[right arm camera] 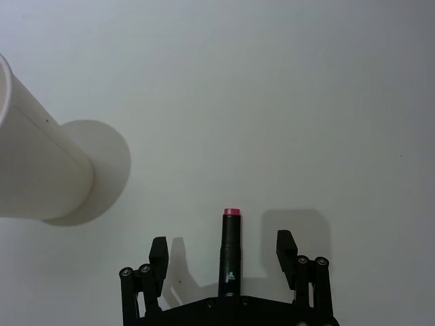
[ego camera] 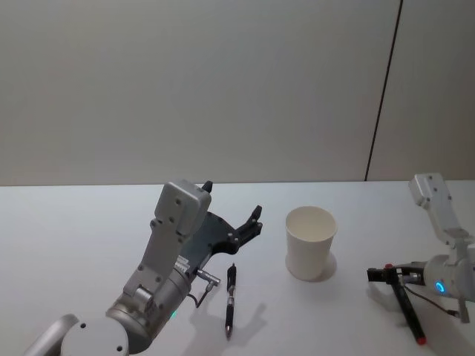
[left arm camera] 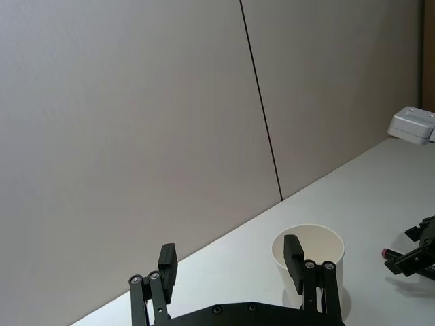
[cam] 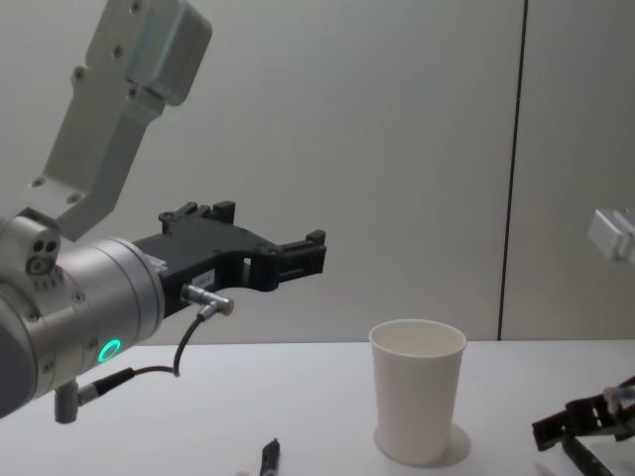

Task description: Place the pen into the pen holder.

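The left claw (ego camera: 233, 199) is hovering well above the tabletop (ego camera: 82, 237), and its fingers (left arm camera: 167, 266) are standing spread wide, gripping nothing. From the chest view the claw (cam: 310, 254) is reaching forward at a height clearly over the rim of the pen holder (cam: 417, 397). A black pen (ego camera: 231, 297) is lying flat on the tabletop below this claw, a little nearer the robot than the fingertips, and nothing is touching it. The pen holder (ego camera: 310, 245) (a plain white paper cup) is standing upright to the right of the left claw and lower than it. In the left wrist view its rim (left arm camera: 309, 229) is showing just past one finger.

The right claw (ego camera: 380, 272) is sitting low at the tabletop, to the right of the pen holder and apart from it. Its fingers (right arm camera: 158, 252) are also spread. A second, pink-tipped pen (right arm camera: 230, 248) is lying between them, touching neither as far as the right wrist view shows, with its pink end poking out past the fingertips. The pen holder (right arm camera: 34, 170) is standing off to one side of this claw.
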